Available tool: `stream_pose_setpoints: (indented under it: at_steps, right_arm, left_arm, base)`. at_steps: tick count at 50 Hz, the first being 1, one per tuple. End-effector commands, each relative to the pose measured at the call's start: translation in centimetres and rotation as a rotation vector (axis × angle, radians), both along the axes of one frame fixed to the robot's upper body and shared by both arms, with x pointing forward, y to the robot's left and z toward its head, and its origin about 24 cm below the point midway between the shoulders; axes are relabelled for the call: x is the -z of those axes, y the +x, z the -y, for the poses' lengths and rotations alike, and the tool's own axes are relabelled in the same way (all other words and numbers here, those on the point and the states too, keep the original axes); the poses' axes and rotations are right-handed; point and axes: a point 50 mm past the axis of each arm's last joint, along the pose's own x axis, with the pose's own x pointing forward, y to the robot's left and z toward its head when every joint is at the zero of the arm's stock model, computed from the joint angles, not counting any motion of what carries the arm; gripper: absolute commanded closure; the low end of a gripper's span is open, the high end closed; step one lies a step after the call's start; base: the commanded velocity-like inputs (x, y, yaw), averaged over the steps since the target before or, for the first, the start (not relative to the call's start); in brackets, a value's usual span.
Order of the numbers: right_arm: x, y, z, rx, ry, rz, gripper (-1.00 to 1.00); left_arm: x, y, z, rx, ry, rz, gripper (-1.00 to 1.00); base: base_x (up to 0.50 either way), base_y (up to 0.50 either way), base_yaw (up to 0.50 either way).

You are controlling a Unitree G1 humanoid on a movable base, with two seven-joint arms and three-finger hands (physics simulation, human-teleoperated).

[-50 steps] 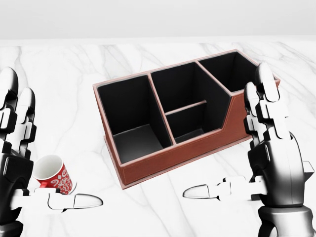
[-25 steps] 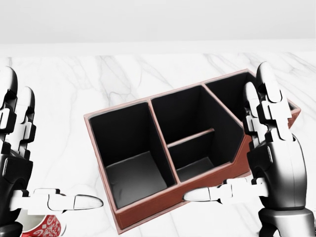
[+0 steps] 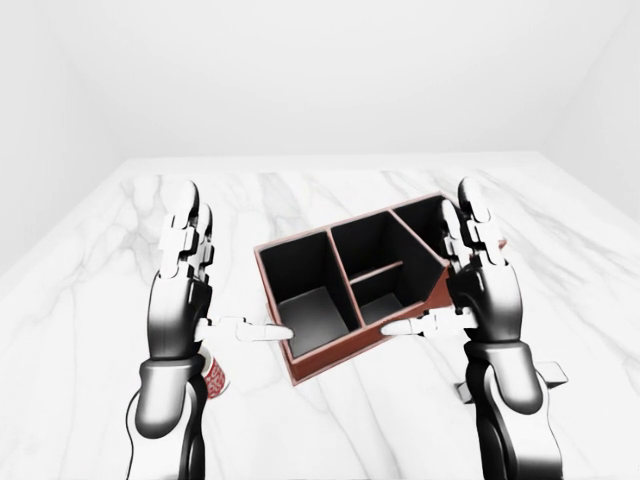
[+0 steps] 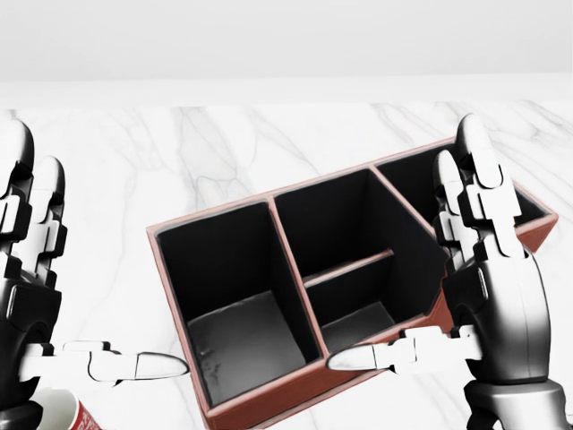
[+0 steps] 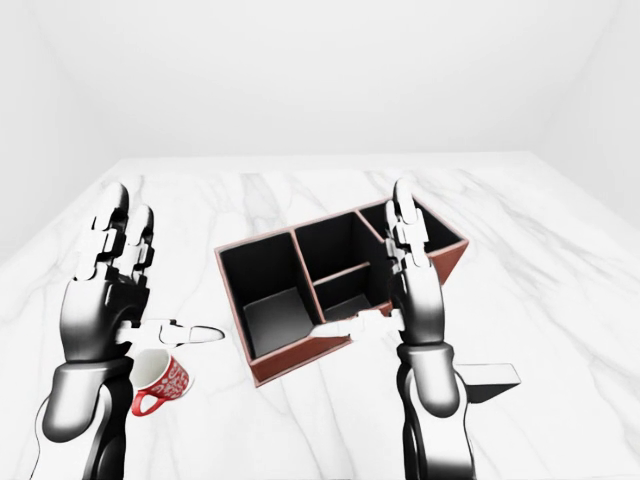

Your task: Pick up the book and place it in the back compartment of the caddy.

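Centrally, boxy red-brown leather caddy (image 4: 295,408) on veined marble (image 4: 179,152), both hands (image 4: 488,305) released.

Count of items on the marble table (image 5: 560,270)

One brown caddy (image 4: 269,408) with four black compartments: one large at the head view's left, two smaller in the middle split by a low divider, one at the right. One red-and-white patterned mug (image 5: 160,382). Two robot hands: left hand (image 5: 100,305) and right hand (image 4: 488,296), three fingers each, all spread. One grey flat object (image 5: 490,378) beside the right forearm, identity unclear.
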Motion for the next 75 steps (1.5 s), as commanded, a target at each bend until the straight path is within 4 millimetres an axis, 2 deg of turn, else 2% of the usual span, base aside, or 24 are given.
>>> stream_pose_setpoints:
  at_steps: [1,19,30,38,42,46,52,75]
  right_arm:
    - [0.2,0.1,-0.2,0.012,-0.02,-0.009,-1.0]
    - [-0.9,0.0,0.2,0.052,-0.068,0.042,-1.0]
    - [-3.6,-0.7,1.3,0.126,-0.175,0.174,-1.0]
    - [-4.4,-0.9,1.7,0.145,-0.256,0.202,-1.0]
    - [-4.4,-1.0,1.7,0.146,-0.285,0.2,-1.0]
    - [-4.0,-1.0,1.3,0.139,-0.416,0.164,-1.0]
    - [-4.0,-1.1,1.5,0.168,-0.503,0.146,-1.0]
    - [-4.3,-1.4,2.2,0.244,-0.685,0.105,-1.0]
  left_arm:
    - [0.1,0.1,0.0,0.001,-0.001,-0.007,-1.0]
    - [-0.1,0.0,-0.1,-0.002,0.0,0.002,-1.0]
    - [-0.1,0.0,-0.1,-0.004,0.001,0.005,-1.0]
    - [-0.1,0.0,-0.2,-0.005,0.001,0.003,-1.0]
    - [-0.1,0.0,-0.2,-0.006,0.002,0.006,-1.0]
    - [-0.1,-0.1,-0.2,-0.005,0.002,0.005,-1.0]
    - [-0.1,-0.1,-0.2,-0.005,0.003,0.006,-1.0]
    - [0.0,0.0,-0.2,-0.006,0.005,0.0,-1.0]
  base:
    - [0.0,0.0,0.0]
    - [0.0,0.0,0.0]
    - [0.0,0.0,0.0]
    - [0.0,0.0,0.0]
    - [0.0,0.0,0.0]
    - [0.0,0.0,0.0]
    - [0.0,0.0,0.0]
    - [0.0,0.0,0.0]
